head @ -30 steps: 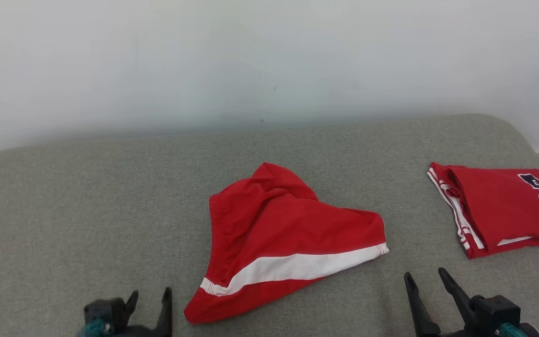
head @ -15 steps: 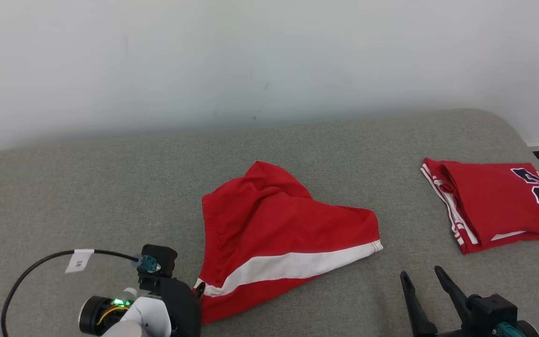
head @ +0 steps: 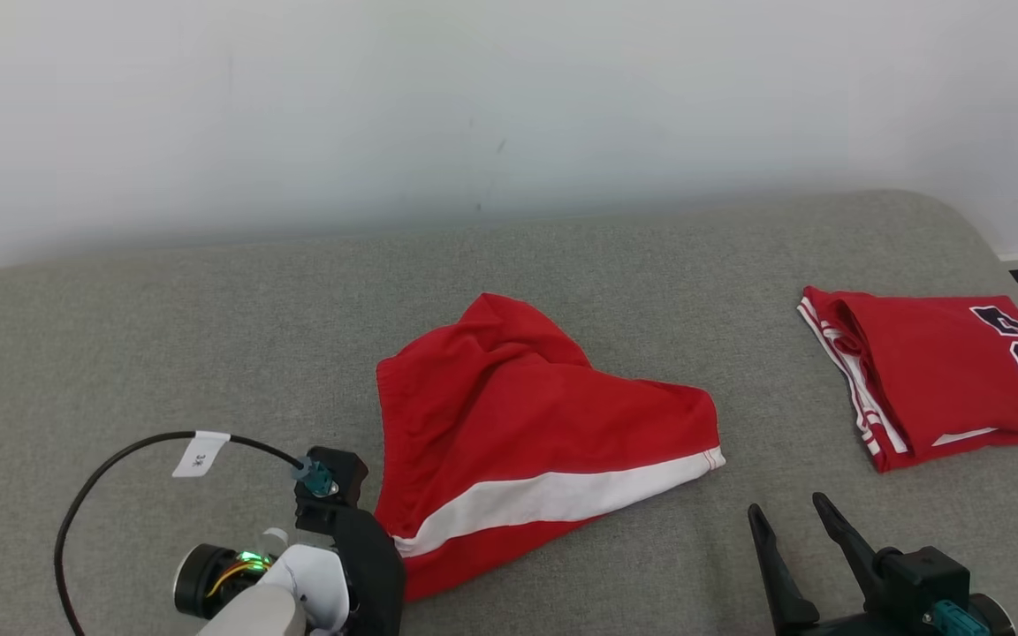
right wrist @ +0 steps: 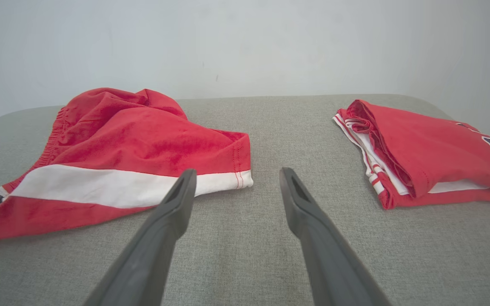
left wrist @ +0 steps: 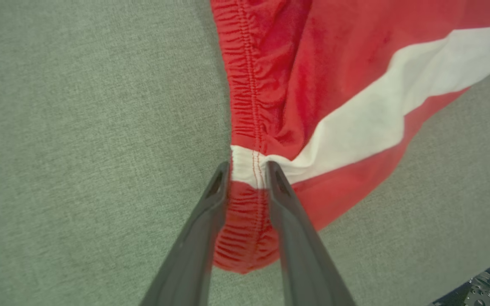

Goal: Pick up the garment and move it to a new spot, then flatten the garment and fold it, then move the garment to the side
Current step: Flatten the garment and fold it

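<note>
The garment (head: 544,433), red shorts with a white stripe, lies crumpled in the middle of the grey cushioned surface (head: 164,353). My left gripper (head: 390,546) points down at its near left corner. In the left wrist view the two fingers of the left gripper (left wrist: 248,168) are closing in on both sides of the gathered waistband, where the stripe of the garment (left wrist: 313,85) ends. My right gripper (head: 785,505) stands open at the lower right with nothing between its fingers. In its wrist view the right gripper (right wrist: 236,172) sits just short of the hem of the garment (right wrist: 134,144).
A folded red jersey (head: 942,380) with dark lettering lies at the right, and the folded red jersey (right wrist: 423,148) is right of my right fingers. A black cable with a white tag (head: 200,452) loops off my left wrist. A pale wall stands behind the surface.
My left arm has come in from the lower left to the garment's near left corner, and its fingers are closing on the waistband. The right gripper has stayed put; the camera shifted slightly.
</note>
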Tool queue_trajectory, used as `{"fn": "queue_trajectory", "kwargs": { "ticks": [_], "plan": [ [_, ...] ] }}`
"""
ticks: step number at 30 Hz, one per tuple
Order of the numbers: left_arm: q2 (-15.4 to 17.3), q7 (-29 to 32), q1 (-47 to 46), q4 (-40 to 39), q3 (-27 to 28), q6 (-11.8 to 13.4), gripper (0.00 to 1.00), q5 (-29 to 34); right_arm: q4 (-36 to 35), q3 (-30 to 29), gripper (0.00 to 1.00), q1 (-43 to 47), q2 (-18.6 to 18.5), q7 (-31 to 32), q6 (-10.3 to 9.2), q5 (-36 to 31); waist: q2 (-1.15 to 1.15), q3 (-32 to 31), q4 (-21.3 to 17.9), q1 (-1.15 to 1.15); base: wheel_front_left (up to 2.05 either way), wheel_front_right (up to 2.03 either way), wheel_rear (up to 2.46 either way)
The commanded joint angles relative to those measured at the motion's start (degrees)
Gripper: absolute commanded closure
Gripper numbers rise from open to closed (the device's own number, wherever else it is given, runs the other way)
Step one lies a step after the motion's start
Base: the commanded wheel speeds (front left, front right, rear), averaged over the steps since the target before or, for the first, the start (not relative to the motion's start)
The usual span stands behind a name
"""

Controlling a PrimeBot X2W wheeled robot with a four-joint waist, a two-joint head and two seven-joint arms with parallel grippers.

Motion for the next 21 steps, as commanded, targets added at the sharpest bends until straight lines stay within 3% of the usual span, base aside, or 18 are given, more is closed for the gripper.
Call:
{"fn": "queue_trajectory", "kwargs": {
  "ticks": [1, 2, 3, 5, 6, 8, 10, 11, 12, 16, 21],
  "plan": [
    [0.0, -0.1, -0.8, 0.3, -0.1, 0.3, 0.67, 0.5, 0.1, 0.2, 0.0, -0.7, 0.0, -0.1, -0.11, -0.3, 0.0, 0.2, 0.1, 0.0, 0.0, 0.0, 0.0],
    [0.0, -0.3, -0.9, 0.3, 0.0, 0.4, 0.74, 0.6, 0.2, 0.3, 0.0, -0.7, 0.1, -0.2, -0.11, -0.3, 0.0, 0.3, 0.1, 0.0, 0.0, 0.0, 0.0],
    [-0.1, -0.8, -1.2, 0.4, 0.1, 0.5, 0.73, 0.8, 0.3, 0.4, 0.0, -0.6, 0.2, -0.2, -0.11, -0.2, 0.0, 0.3, 0.1, 0.0, 0.0, 0.0, 0.0],
    [-0.2, -0.9, -1.5, 0.5, 0.1, 0.6, 0.7, 0.9, 0.3, 0.5, 0.0, -0.6, 0.2, -0.3, -0.11, -0.2, 0.0, 0.4, 0.1, 0.0, 0.0, 0.0, 0.0],
    [-0.4, -1.1, -1.6, 0.6, 0.1, 0.7, 0.63, 0.9, 0.4, 0.5, 0.0, -0.7, 0.2, -0.3, -0.11, -0.1, 0.0, 0.5, 0.1, 0.0, 0.0, 0.0, 0.0],
    [-0.5, -0.8, -1.8, 1.0, -0.1, 0.6, 0.62, 0.8, 0.5, 0.7, 0.0, -0.9, 0.1, -0.3, -0.11, 0.0, 0.0, 0.6, 0.1, 0.0, 0.0, 0.0, 0.0],
    [-0.7, -0.1, -2.0, 1.4, -0.3, 0.3, 0.79, 0.4, 0.5, 0.8, 0.0, -1.1, -0.1, -0.3, -0.11, -0.1, 0.0, 0.8, 0.1, 0.0, 0.0, 0.0, 0.0],
    [-0.8, 0.3, -2.1, 1.6, -0.5, 0.1, 0.96, 0.3, 0.5, 0.9, 0.0, -1.3, -0.3, -0.2, -0.11, -0.2, 0.0, 0.9, 0.1, 0.0, 0.0, 0.0, 0.0],
    [-0.9, 0.6, -2.1, 1.7, -0.6, 0.0, 1.0, 0.0, 0.5, 1.1, 0.0, -1.5, -0.6, 0.0, -0.11, -0.4, 0.0, 1.0, 0.2, 0.0, 0.0, 0.0, 0.0],
    [-1.1, 0.5, -2.0, 1.1, -1.0, 0.3, 1.0, 0.1, 0.5, 2.1, 0.0, -3.5, -2.6, 1.9, -0.11, -0.9, 0.0, 1.8, 0.8, 0.0, 0.0, 0.0, 0.0],
    [-1.8, -2.2, -0.2, -0.5, -1.3, 1.4, 1.0, 1.0, 3.2, 1.2, 0.0, -7.6, -5.7, 10.5, -0.11, -1.7, 0.0, 3.2, 2.9, 0.0, 0.0, 0.0, 0.0]
  ]
}}
